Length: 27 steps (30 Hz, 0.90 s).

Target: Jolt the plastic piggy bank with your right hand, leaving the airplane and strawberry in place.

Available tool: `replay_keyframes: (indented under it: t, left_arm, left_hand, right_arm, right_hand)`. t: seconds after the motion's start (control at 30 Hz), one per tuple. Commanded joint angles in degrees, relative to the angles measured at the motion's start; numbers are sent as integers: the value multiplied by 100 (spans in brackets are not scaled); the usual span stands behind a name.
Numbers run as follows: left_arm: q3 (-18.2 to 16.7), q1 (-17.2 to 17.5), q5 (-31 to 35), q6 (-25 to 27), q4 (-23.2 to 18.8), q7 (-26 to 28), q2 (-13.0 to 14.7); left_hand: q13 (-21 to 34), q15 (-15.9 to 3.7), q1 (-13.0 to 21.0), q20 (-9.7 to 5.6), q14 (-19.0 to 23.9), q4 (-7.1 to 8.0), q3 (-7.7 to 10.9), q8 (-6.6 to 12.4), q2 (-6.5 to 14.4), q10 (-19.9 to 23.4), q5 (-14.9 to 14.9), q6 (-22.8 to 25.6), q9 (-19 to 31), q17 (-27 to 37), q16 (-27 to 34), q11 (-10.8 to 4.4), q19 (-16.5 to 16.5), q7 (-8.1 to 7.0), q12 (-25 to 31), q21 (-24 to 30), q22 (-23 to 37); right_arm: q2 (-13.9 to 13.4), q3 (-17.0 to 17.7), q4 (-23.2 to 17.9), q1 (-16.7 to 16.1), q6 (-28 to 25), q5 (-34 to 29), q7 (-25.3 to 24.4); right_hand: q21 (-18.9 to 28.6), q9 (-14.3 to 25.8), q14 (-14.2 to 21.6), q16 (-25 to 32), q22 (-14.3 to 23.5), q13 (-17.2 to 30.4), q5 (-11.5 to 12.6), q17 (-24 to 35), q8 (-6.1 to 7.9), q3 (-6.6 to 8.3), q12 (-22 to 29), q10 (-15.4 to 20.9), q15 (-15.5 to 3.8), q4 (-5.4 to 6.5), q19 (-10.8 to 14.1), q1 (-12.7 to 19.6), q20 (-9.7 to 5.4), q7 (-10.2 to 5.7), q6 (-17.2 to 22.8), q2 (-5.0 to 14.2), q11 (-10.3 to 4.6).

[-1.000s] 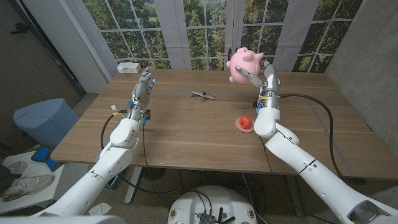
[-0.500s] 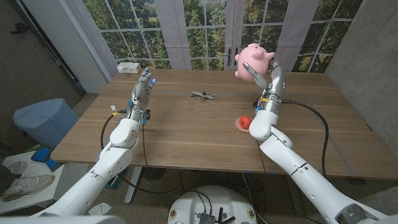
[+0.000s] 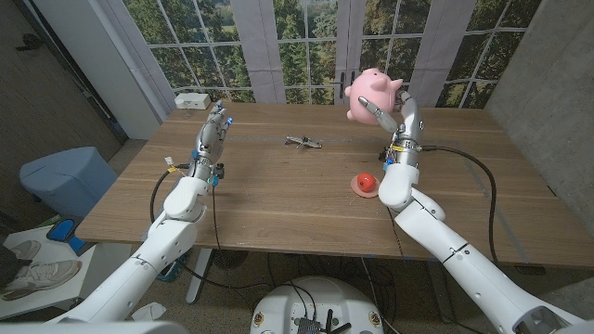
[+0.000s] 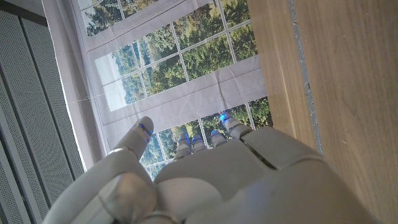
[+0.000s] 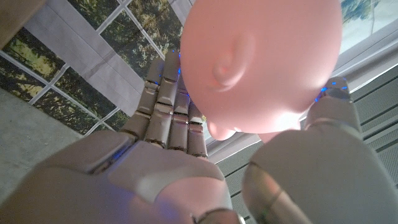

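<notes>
My right hand holds the pink plastic piggy bank up in the air above the table's far right part. In the right wrist view the piggy bank sits between the fingers and the thumb of my right hand. A small grey airplane lies on the table near the far middle. The red strawberry rests on a small pink plate just left of my right forearm. My left hand stands upright over the table's left part, fingers apart and holding nothing; the left wrist view shows its palm side.
The wooden table reaches to a window wall behind. A white box sits at the far left corner. Cables trail from both wrists across the wood. A blue bin stands on the floor to the left.
The piggy bank swung right and up with my right hand, then came back left and slightly down. The airplane, the strawberry and my left hand stayed put.
</notes>
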Motion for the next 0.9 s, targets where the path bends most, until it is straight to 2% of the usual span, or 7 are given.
replay_keyframes:
  t: [0.03, 0.3, 0.43, 0.7, 0.9]
  left_arm:
    - [15, 8, 15, 39, -38, 13, 8]
    - [13, 28, 32, 49, -73, 29, 21]
    - [16, 32, 36, 58, -87, 29, 27]
    - [15, 34, 40, 60, -105, 30, 31]
    - [16, 32, 44, 59, -109, 29, 30]
  left_hand:
    - [12, -470, 79, -533, -42, 17, -11, 7, 227, -20, 5, -7, 31, 8, -1, -10, 8, -40, -14, -23, 26]
    - [11, -471, 81, -531, -41, 16, -10, 6, 229, -18, 6, -9, 31, 8, -1, -14, 8, -43, -13, -23, 26]
    - [11, -472, 82, -530, -41, 16, -11, 7, 229, -19, 6, -6, 31, 8, -1, -15, 8, -44, -13, -22, 26]
    - [11, -470, 82, -529, -40, 15, -12, 6, 228, -25, 6, -9, 31, 8, 0, -24, 7, -45, -15, -23, 26]
    - [11, -471, 83, -526, -42, 15, -13, 5, 228, -23, 6, -14, 31, 8, -1, -27, 6, -44, -14, -23, 26]
  right_arm:
    - [-691, -36, -583, 95, -784, 405, 1534]
    - [-1046, -108, -943, 326, -1600, 803, 2428]
    - [-1148, -180, -1029, 433, -1866, 904, 2615]
    - [-1184, -265, -1037, 461, -1903, 907, 2439]
    - [-1121, -249, -929, 369, -1584, 856, 2098]
  right_hand:
    - [-1, 577, 755, -41, 18, 315, 18, 20, 1, 144, 9, 1788, -1555, 135, -35, 2391, -543, -1767, 1899, 2374, -1818]
    - [-4, 598, 709, -81, 21, 352, 17, 13, 0, 129, 6, 1776, -1545, 147, -60, 2369, -558, -1792, 1892, 2364, -1820]
    - [-3, 616, 693, -99, 22, 370, 20, 10, 6, 127, 11, 1782, -1550, 150, -65, 2367, -555, -1795, 1890, 2367, -1812]
    - [2, 617, 686, -130, 22, 370, 26, 5, -2, 120, -14, 1779, -1546, 157, -65, 2361, -553, -1801, 1898, 2371, -1815]
    - [7, 618, 699, -143, 23, 381, 31, 7, -8, 118, -19, 1793, -1551, 156, -63, 2365, -543, -1801, 1902, 2377, -1834]
